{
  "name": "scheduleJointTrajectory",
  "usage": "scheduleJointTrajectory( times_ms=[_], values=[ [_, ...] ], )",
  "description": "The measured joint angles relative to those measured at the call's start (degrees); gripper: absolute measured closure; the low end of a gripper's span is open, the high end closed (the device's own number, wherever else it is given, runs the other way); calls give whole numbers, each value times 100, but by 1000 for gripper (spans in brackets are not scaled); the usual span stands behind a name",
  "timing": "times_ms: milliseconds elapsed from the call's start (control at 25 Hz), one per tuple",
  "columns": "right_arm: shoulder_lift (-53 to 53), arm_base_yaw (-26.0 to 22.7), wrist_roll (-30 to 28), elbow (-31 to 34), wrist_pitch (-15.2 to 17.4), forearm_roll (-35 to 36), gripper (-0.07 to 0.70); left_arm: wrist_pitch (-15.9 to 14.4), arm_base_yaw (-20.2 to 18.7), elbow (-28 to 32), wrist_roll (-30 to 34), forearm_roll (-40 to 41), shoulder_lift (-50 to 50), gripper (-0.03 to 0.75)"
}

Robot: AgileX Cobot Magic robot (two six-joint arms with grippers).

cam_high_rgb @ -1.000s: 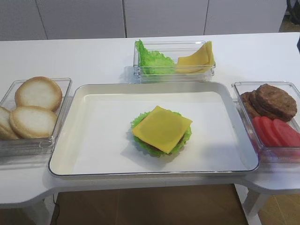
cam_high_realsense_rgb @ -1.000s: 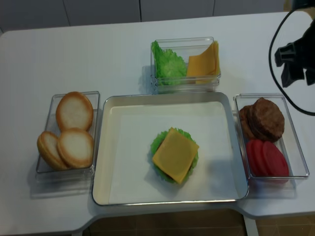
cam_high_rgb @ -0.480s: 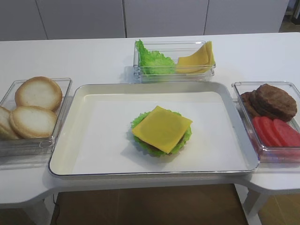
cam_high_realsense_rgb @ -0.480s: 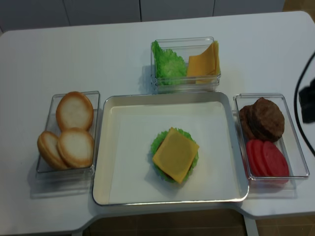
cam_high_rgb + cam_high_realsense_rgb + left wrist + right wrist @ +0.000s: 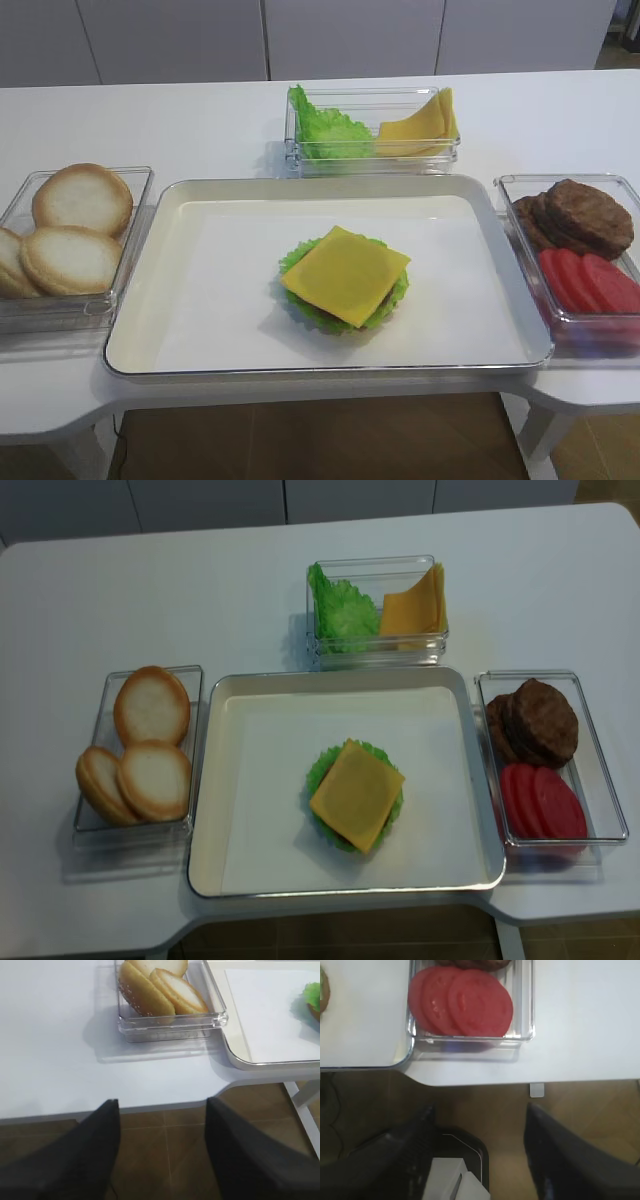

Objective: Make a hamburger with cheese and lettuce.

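The right arm and its cable, at the right edge of the overhead view a second ago, are gone from it; nothing on the table has shifted.

Nearest, below the table's front edge, the right gripper (image 5: pixel 479 1160) hangs over the floor with its two dark fingers spread wide and nothing between them. The left gripper (image 5: pixel 162 1155) hangs likewise off the front left edge, fingers wide apart and empty.

In the middle of the white table (image 5: pixel 200 580) lies a shallow rectangular metal tray (image 5: pixel 215 780) lined with white paper. On it, a little right of centre and toward the near side, sits the hamburger (image 5: pixel 343 836): a brown patty showing only at its near edge, the frilly green lettuce (image 5: pixel 318 772) ringing it, and one square yellow cheese (image 5: pixel 356 794) slice lying flat on top, corners overhanging.

Left of the tray, a clear plastic box (image 5: pixel 100 825) holds three pale round bun halves (image 5: pixel 152 708). Right of the tray, a second clear box (image 5: pixel 612 800) holds three overlapping red tomato slices (image 5: pixel 545 802) at its near end and a stack of bare brown patties (image 5: pixel 540 722) at its far end; their number cannot be told. Beyond the tray, a third clear box (image 5: pixel 375 655) holds a ruffled green leaf bunch (image 5: pixel 340 610) on the left and leaning yellow cheese slices (image 5: pixel 415 605) on the right.
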State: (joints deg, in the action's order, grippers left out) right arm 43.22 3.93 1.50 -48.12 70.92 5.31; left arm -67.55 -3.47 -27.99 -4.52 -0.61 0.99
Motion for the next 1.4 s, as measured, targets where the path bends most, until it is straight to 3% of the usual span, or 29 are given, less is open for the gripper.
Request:
scheduleJointTrajectory(
  times_ms=[520,1040,1400],
  values=[
    [-2293,-9,0,1043,-183,296,213,0,0,0,0,0,0,309],
    [-3536,-9,-475,1618,-14,316,242,0,0,0,0,0,0,309],
    [-3892,-9,-557,1960,-529,320,251,0,0,0,0,0,0,309]
  ],
)
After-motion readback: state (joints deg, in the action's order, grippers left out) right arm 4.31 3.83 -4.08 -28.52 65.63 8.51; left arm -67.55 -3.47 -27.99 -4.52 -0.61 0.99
